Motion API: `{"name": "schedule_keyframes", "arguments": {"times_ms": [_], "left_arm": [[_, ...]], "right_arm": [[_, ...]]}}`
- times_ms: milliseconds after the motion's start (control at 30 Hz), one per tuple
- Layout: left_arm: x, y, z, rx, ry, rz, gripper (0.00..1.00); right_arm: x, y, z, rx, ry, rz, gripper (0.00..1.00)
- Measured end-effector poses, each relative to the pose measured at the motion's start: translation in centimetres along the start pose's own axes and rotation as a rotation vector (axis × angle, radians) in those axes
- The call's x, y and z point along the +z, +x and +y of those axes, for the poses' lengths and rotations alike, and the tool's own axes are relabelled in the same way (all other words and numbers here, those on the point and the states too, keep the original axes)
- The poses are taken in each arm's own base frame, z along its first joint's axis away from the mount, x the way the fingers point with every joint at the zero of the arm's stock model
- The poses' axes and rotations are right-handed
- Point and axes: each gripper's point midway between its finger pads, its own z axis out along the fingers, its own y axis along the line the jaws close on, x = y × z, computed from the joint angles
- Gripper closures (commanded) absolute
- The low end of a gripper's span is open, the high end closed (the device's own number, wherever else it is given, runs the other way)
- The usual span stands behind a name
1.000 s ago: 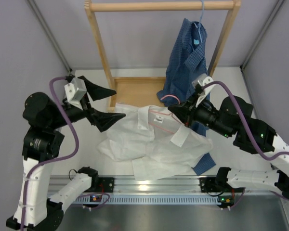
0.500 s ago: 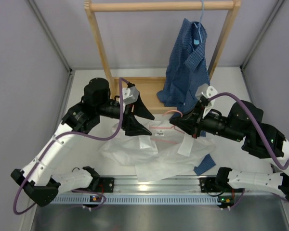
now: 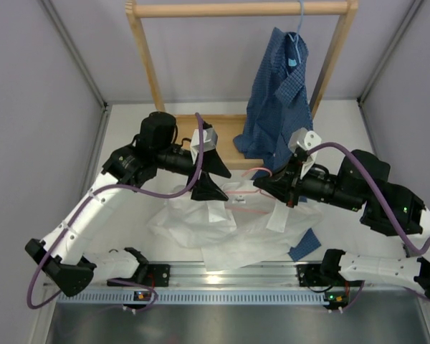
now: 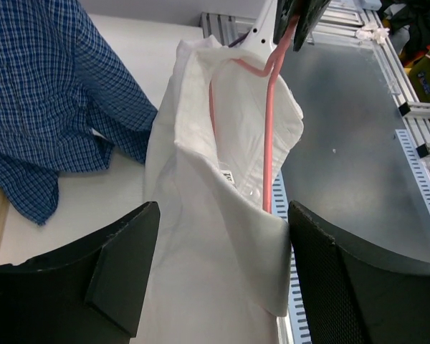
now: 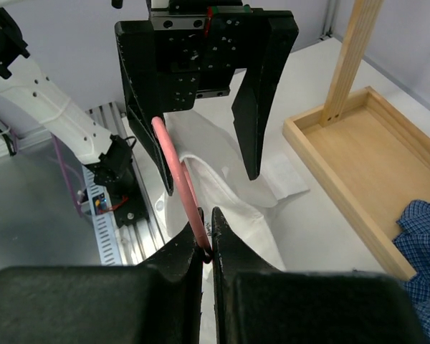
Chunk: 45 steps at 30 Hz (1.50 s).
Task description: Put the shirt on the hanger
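Observation:
The white shirt (image 3: 222,226) hangs from the pink hanger, its collar lifted. The pink hanger (image 3: 245,192) runs inside the collar. My right gripper (image 3: 261,184) is shut on the hanger's wire; in the right wrist view (image 5: 206,231) the wire (image 5: 173,161) rises from between the closed fingers. My left gripper (image 3: 213,179) is open, facing the right one, its jaws either side of the raised collar. In the left wrist view the shirt (image 4: 215,215) hangs between the open fingers (image 4: 122,265), and the hanger (image 4: 269,129) shows under the collar. The collar edge touches the right finger.
A dark blue checked shirt (image 3: 279,93) hangs on a light blue hanger from the wooden rack (image 3: 236,8) at the back. The rack's wooden base tray (image 3: 201,132) sits behind the grippers. A metal rail (image 3: 229,276) runs along the near edge. Grey walls stand on both sides.
My left arm has swung from the left side to the middle and brought its open gripper up to the shirt collar. My right gripper, with the hanger, has shifted slightly.

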Motion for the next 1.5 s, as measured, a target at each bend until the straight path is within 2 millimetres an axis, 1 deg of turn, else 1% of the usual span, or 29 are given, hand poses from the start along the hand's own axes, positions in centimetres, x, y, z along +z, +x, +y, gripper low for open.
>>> {"name": "schedule_keyframes", "arguments": {"times_ms": [133, 267, 333, 467, 500, 600, 633, 667, 700, 733, 767, 833, 967, 1000, 1100, 1167, 1233, 1267, 1300, 1333, 1367, 1433, 1500], "left_arm": [[-0.1, 1.1, 0.3, -0.034, -0.023, 0.043, 0.37], [-0.2, 1.9, 0.3, -0.051, -0.037, 0.072, 0.38], [-0.1, 2.1, 0.2, -0.054, -0.036, 0.080, 0.46], [-0.1, 2.4, 0.0, -0.060, -0.038, 0.095, 0.45], [0.0, 2.5, 0.0, -0.062, -0.035, 0.098, 0.51], [0.3, 2.5, -0.1, -0.063, -0.023, 0.105, 0.64], [0.6, 2.6, -0.1, -0.062, -0.015, 0.110, 0.66], [0.9, 2.7, -0.1, -0.064, -0.008, 0.116, 0.71], [1.1, 2.8, 0.0, -0.068, -0.004, 0.121, 0.77], [1.3, 3.0, 0.1, -0.073, 0.000, 0.127, 0.94], [1.5, 3.2, 0.1, -0.078, 0.006, 0.134, 1.00], [1.7, 3.4, -0.6, -0.079, 0.043, 0.139, 1.00], [1.5, 3.1, -1.0, -0.057, 0.054, 0.133, 1.00], [1.4, 3.0, -1.0, -0.051, 0.051, 0.133, 1.00], [1.1, 3.0, -1.2, -0.039, 0.042, 0.133, 1.00], [1.0, 2.9, -1.2, -0.025, 0.035, 0.132, 1.00], [0.8, 2.7, -1.4, -0.012, 0.028, 0.129, 1.00], [0.7, 2.7, -1.5, -0.006, 0.027, 0.127, 1.00], [0.6, 2.6, -1.6, -0.002, 0.027, 0.124, 1.00], [0.5, 2.5, -1.8, 0.001, 0.027, 0.121, 1.00], [0.4, 2.4, -2.0, 0.005, 0.029, 0.118, 1.00], [0.3, 2.2, -2.5, 0.010, 0.049, 0.109, 1.00], [0.3, 2.1, -2.9, 0.009, 0.071, 0.102, 1.00]], "right_arm": [[0.1, 0.4, -0.5, -0.011, 0.023, 0.017, 1.00], [0.1, 0.6, -1.0, -0.017, 0.051, 0.026, 1.00], [0.1, 0.7, -1.3, -0.018, 0.069, 0.031, 1.00], [0.1, 0.8, -1.4, -0.024, 0.074, 0.039, 1.00], [0.1, 0.8, -1.4, -0.024, 0.074, 0.040, 1.00], [0.2, 0.8, -1.3, -0.024, 0.067, 0.045, 1.00], [0.2, 0.8, -1.2, -0.024, 0.063, 0.045, 1.00], [0.2, 0.9, -1.1, -0.023, 0.056, 0.047, 1.00], [0.3, 0.9, -1.0, -0.023, 0.049, 0.049, 1.00], [0.2, 0.9, -0.9, -0.023, 0.045, 0.050, 1.00], [0.3, 0.8, -0.9, -0.023, 0.043, 0.050, 1.00], [0.2, 0.8, -1.1, -0.028, 0.054, 0.050, 1.00], [0.3, 0.6, -0.9, -0.023, 0.044, 0.032, 1.00], [0.3, 0.6, -0.9, -0.021, 0.043, 0.024, 0.91], [0.3, 1.1, -0.6, 0.004, 0.028, 0.014, 0.51], [0.1, 2.0, -0.6, 0.005, 0.030, 0.026, 0.48], [-0.6, 3.0, -0.7, 0.005, 0.031, 0.038, 0.48], [-1.1, 3.1, -0.6, 0.005, 0.029, 0.037, 0.47], [-1.8, 3.2, -0.5, 0.003, 0.025, 0.034, 0.46], [-3.0, 3.1, -0.3, -0.002, 0.014, 0.023, 0.45], [-3.5, 3.0, -0.1, -0.004, 0.009, 0.013, 0.44], [-5.2, 2.9, 0.2, -0.015, -0.005, -0.007, 0.42], [-6.8, 2.7, 0.3, -0.024, -0.006, -0.032, 0.42]]}}
